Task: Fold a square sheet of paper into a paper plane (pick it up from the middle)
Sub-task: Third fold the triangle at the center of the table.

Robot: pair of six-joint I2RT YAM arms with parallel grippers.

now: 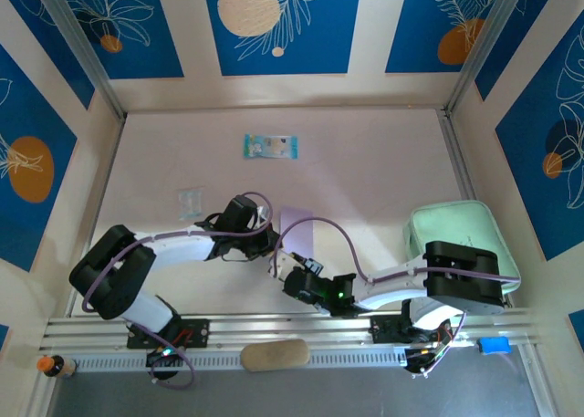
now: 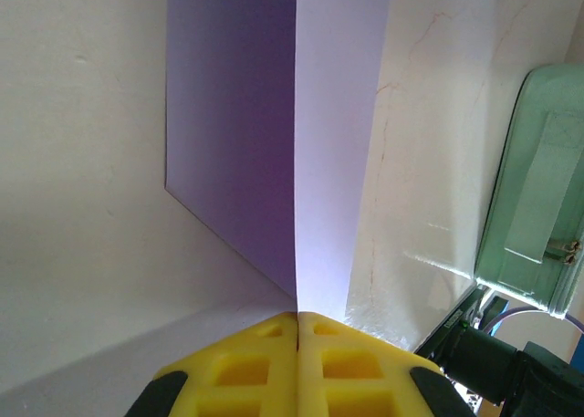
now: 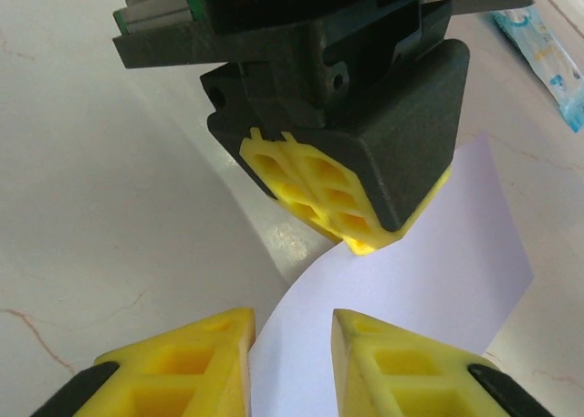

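Paper first: the square sheet of paper (image 1: 297,224) sits near the middle of the table (image 1: 374,161), between my two wrists, pale lilac, thin, plain, matte. From my left wrist view the sheet (image 2: 274,143) rises away from my fingertips, bent along one straight line; the left face reads deeper violet in shade, the right face nearly white in the light. Edges straight, one corner visible on the left. My left gripper (image 2: 297,321) is clenched on the sheet's near edge, the ribbed yellow pads pressed flat together with the paper between them. From my right wrist view the sheet (image 3: 429,280) is lifted and curved, its near edge curling up towards the left gripper (image 3: 365,242) above it. My right gripper (image 3: 292,324) is released: the yellow fingers stand apart, the lilac edge running into the gap, neither pad visibly touching it. Table surface: pale, glossy, faint reddish veins. A mint-green tray (image 1: 456,224), rounded corners, lies well apart to the right; a blue-green packet (image 1: 270,146) lies well apart on the far side. Bare table surrounds the sheet on the far and right sides.
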